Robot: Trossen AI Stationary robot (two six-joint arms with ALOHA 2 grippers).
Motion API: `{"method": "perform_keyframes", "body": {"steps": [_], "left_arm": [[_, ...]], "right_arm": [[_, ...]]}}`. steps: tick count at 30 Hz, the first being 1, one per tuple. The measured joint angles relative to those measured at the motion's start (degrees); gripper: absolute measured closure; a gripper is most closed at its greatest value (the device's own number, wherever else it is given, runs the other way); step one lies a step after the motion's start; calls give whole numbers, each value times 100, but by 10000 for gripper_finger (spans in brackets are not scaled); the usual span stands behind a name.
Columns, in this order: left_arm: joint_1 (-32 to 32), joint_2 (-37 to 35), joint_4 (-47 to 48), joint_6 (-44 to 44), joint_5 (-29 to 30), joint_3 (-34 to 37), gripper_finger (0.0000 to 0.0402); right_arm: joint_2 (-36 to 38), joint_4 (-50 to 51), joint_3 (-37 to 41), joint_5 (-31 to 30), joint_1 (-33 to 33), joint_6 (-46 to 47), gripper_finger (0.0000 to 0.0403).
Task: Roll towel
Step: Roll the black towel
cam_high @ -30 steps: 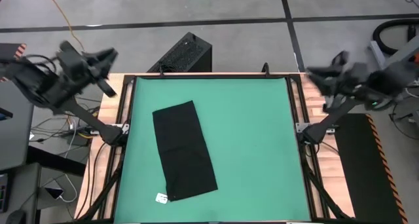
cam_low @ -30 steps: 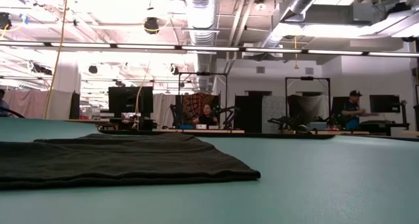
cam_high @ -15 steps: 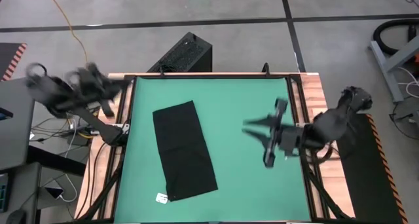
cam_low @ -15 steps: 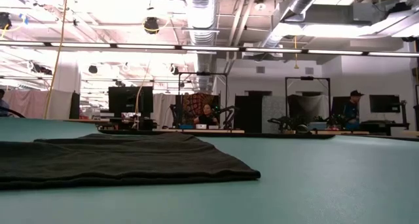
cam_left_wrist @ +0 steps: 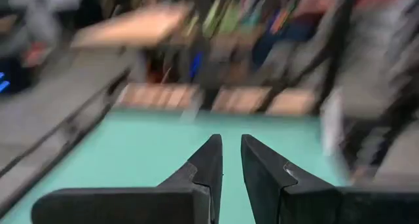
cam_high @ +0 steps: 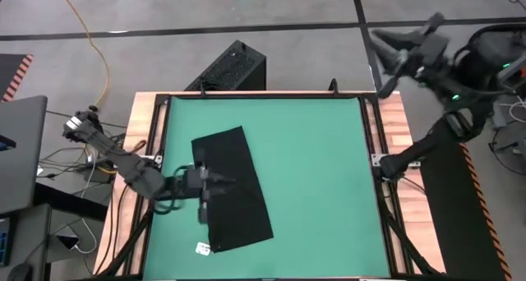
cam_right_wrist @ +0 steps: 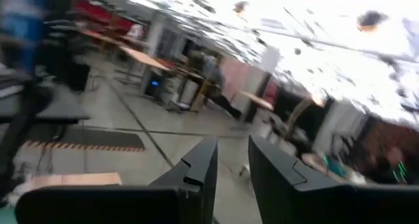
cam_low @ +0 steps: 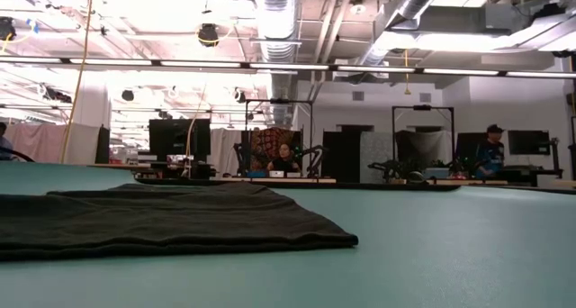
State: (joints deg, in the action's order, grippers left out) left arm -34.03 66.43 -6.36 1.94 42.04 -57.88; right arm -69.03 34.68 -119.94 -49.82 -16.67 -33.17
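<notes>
One towel (cam_high: pixel 231 189) lies flat on the green mat (cam_high: pixel 320 174), left of centre in the high view, a long black rectangle slanted toward the lower right, with its small white tag (cam_high: pixel 202 248) at the lower left corner. In the low view we see it as a thin dark fold (cam_low: pixel 171 222) along the left side.

We find the left gripper (cam_high: pixel 226 182) over the towel's left half, its arm reaching in from the mat's left edge. In the left wrist view its fingers (cam_left_wrist: pixel 206 165) stand nearly together, a narrow slit between them, holding nothing.

We see the right gripper (cam_high: pixel 378 41) raised at the upper right of the frame, beyond the mat's corner. Its fingers (cam_right_wrist: pixel 200 168) sit a small gap apart, empty.
</notes>
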Motion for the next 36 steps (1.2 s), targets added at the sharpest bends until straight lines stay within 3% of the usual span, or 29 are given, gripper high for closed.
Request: {"method": "perform_keyframes", "body": {"steps": [3,6,10,15,21,25,28,31,36], "left_arm": [[0,247,-152,-676,38,-545,354],[168,420,-6,-2093,647,-1312,354],[698,363,322,-3420,947,-2851,354],[1576,407,2473,-2934,656,-4766,354],[2877,340,5382,-1247,364,-5808,354],[3552,366,6897,-94,-765,-5626,354],[3606,399,7072,531,-1334,-4967,354],[3279,397,6780,843,-1543,-3911,354],[2694,265,5135,1082,-1066,-1346,354]], "right_arm": [[247,825,-1,36,373,596,292],[467,2107,11,52,594,1717,292],[519,3330,248,898,659,3169,292],[317,3332,821,2486,347,3959,292],[-317,2710,1947,2726,-280,4192,292],[-903,1154,2975,2768,-635,3296,292],[-1275,-356,3530,2800,-705,2696,292],[-1668,-1870,4105,3160,-634,2352,292],[-2338,-3814,5124,3498,-242,1992,292]]}}
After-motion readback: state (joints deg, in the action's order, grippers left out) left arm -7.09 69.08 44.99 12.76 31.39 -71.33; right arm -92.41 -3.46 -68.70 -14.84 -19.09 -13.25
